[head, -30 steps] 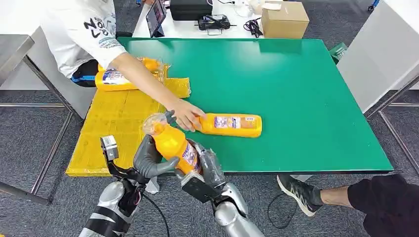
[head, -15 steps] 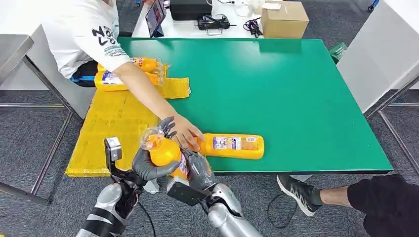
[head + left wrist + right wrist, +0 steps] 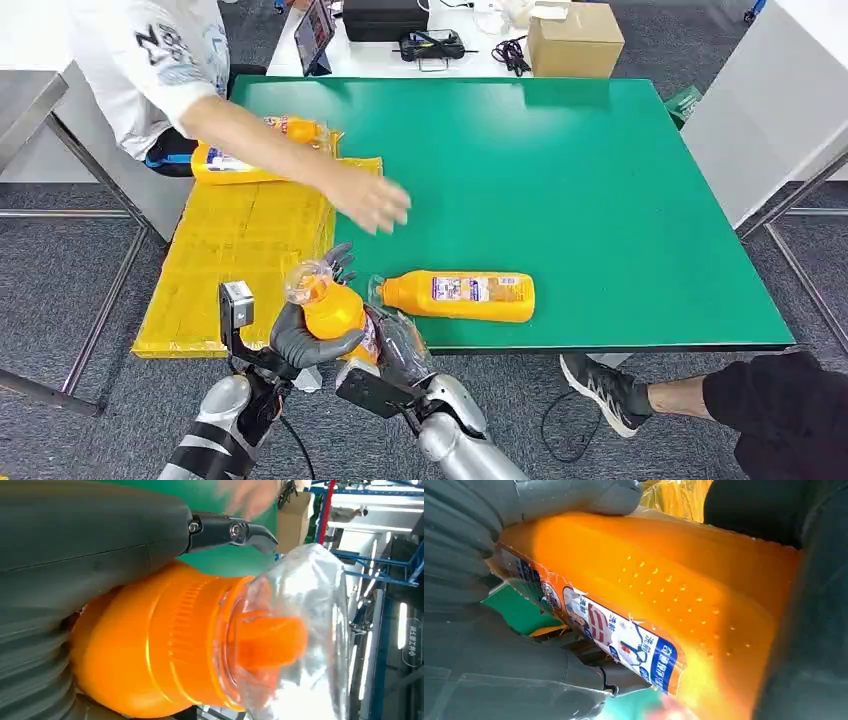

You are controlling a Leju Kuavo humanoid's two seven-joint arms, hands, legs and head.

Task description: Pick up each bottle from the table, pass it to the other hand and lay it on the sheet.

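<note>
Bottle (image 3: 335,310) gripped by both hands, left hand (image 3: 305,340), right hand (image 3: 400,345)

Grey carpet floor (image 3: 60,270); white desk (image 3: 380,55) behind, cardboard box (image 3: 575,38) on it.

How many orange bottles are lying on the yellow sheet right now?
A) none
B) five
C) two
C: two bottles lie at the far end of the yellow sheet, behind the person's arm; a third bottle lies on the green table, and a fourth is held by the left robot hand and the right robot hand.
</note>
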